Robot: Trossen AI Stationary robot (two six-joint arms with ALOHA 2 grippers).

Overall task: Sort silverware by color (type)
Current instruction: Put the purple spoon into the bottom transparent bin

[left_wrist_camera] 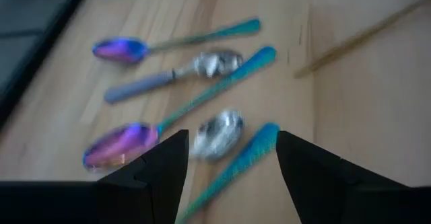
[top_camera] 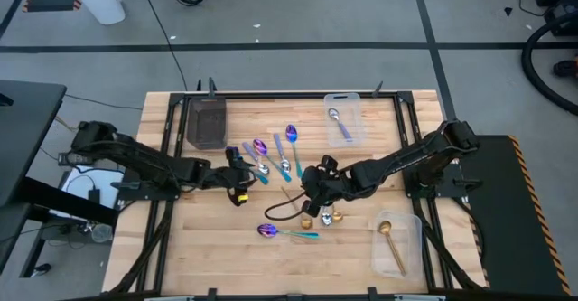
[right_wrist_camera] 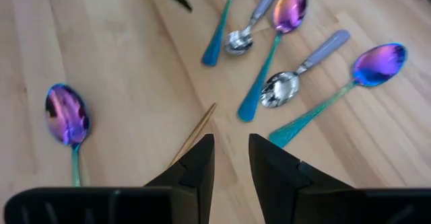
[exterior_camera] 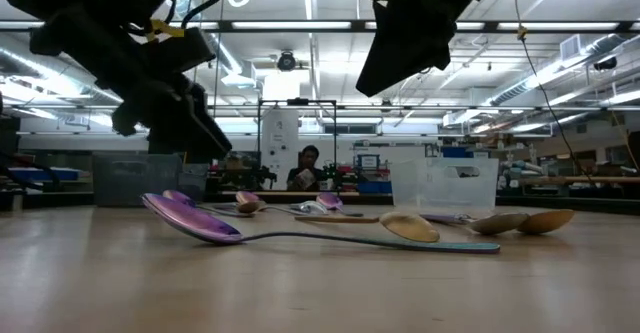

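Several spoons lie flat in a loose cluster at mid-table: purple-bowled ones with teal handles and silver-bowled ones with lavender handles. One purple spoon lies apart toward the near edge, with gold spoons beside it. My left gripper hovers open over the cluster's left side, a silver bowl and a teal handle below its gap. My right gripper hangs above the table right of the cluster, open by a narrow gap, a gold handle lying beneath it.
A clear bin near the far edge holds a silver, lavender-handled spoon. Another clear bin at the near right holds a gold spoon. A dark tray sits at the far left. A dark cable loops near the gold spoons.
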